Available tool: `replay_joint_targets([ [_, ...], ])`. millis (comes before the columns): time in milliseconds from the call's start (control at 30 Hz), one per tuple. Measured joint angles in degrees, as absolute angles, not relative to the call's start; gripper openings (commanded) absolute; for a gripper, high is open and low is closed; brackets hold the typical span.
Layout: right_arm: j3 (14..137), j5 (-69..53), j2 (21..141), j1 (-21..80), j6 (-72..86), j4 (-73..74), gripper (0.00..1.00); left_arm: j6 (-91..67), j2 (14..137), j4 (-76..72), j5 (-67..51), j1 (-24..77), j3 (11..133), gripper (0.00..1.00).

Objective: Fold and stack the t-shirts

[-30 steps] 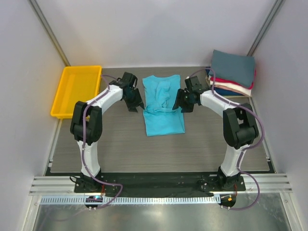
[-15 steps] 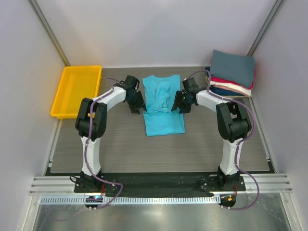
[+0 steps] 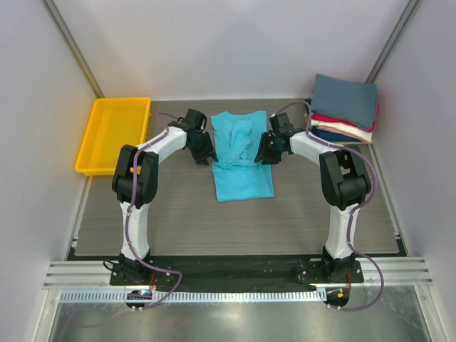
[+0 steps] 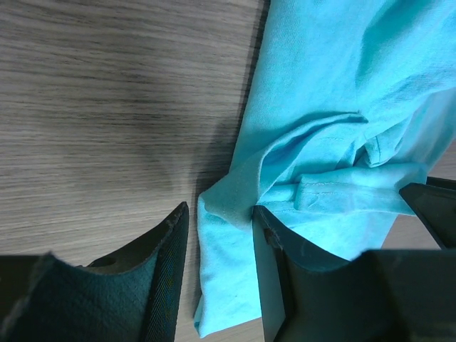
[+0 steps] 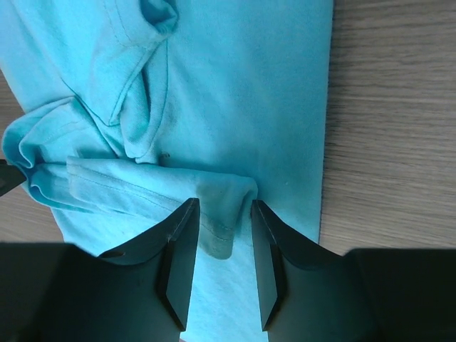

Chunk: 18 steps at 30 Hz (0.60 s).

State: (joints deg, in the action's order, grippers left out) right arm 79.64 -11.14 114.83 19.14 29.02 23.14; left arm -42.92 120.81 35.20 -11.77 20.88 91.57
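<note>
1 turquoise t-shirt (image 3: 242,160) | grey wood-grain table (image 3: 178,221) (white walls (image 3: 228,50)) | yellow tray (image 3: 114,135)

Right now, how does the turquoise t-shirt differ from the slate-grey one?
The turquoise t-shirt lies mid-table, half-folded and rumpled; the slate-grey t-shirt sits neatly folded atop the stack in the far right corner. The left gripper and right gripper straddle the turquoise one's edges; nothing touches the grey. Both lie flat.

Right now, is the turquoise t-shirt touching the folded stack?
Apart. The top view shows bare table between the turquoise t-shirt and the folded stack.
</note>
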Motion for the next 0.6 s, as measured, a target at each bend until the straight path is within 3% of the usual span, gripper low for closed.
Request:
replay_joint_targets([
  [467,82.30,-10.41,114.80,19.77,28.16,25.45,0.41,-42.78,120.84,35.18,-11.75,20.88,91.64,0.40],
  [600,82.30,-10.44,114.80,20.08,28.14,25.69,0.35,-42.78,120.97,35.18,-11.75,20.97,91.64,0.39],
])
